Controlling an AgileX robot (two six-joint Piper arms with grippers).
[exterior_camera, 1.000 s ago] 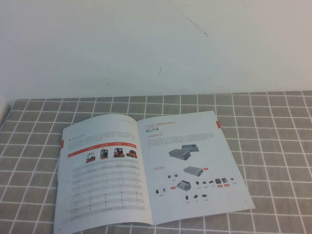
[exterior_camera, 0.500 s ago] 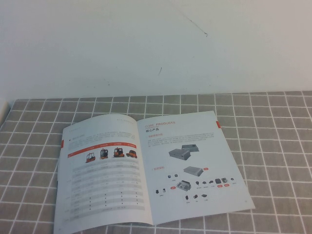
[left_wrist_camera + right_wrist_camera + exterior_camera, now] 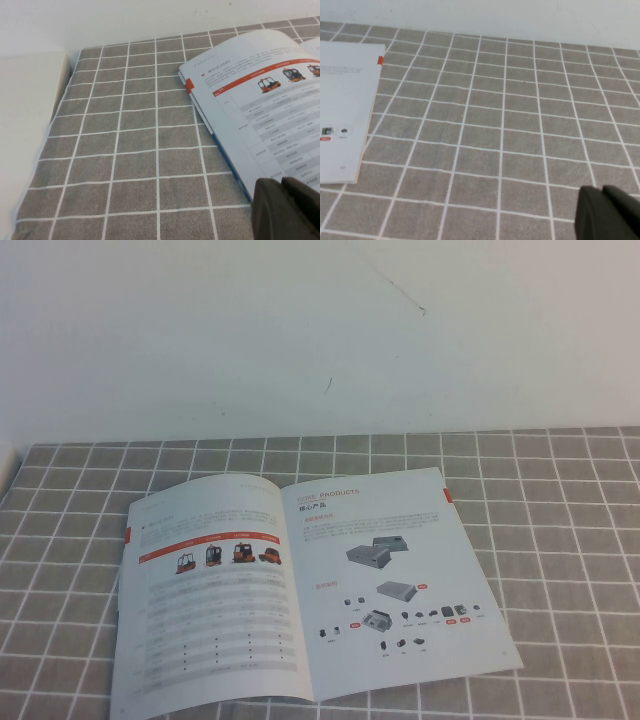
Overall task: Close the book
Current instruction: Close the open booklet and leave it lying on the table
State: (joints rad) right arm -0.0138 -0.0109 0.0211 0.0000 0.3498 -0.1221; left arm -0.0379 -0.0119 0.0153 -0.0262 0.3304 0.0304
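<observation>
The book (image 3: 300, 590) lies open and face up at the table's near edge, a little left of the middle, with its spine running from near to far and its lowest corner cut off by the high view. The right page lies flat on the checked cloth (image 3: 560, 540), while the left page arches up by the spine, probably because more leaves are stacked under it. Both outer edges rest free on the cloth with nothing on or against them, so either half looks ready to be lifted and swung over the other; nothing of the closing is done yet. Neither arm shows in the high view, which suggests both are drawn back toward the robot, off the near edge. The left gripper (image 3: 282, 187) hangs low by the near left corner of the table, just beside the outer edge of the left page, and looks along that edge toward the far side. The right gripper (image 3: 603, 192) hangs over bare cloth toward the near right corner, well apart from the right page. Each is clenched and empty, its dark fingers (image 3: 267, 210) meeting along a thin seam
</observation>
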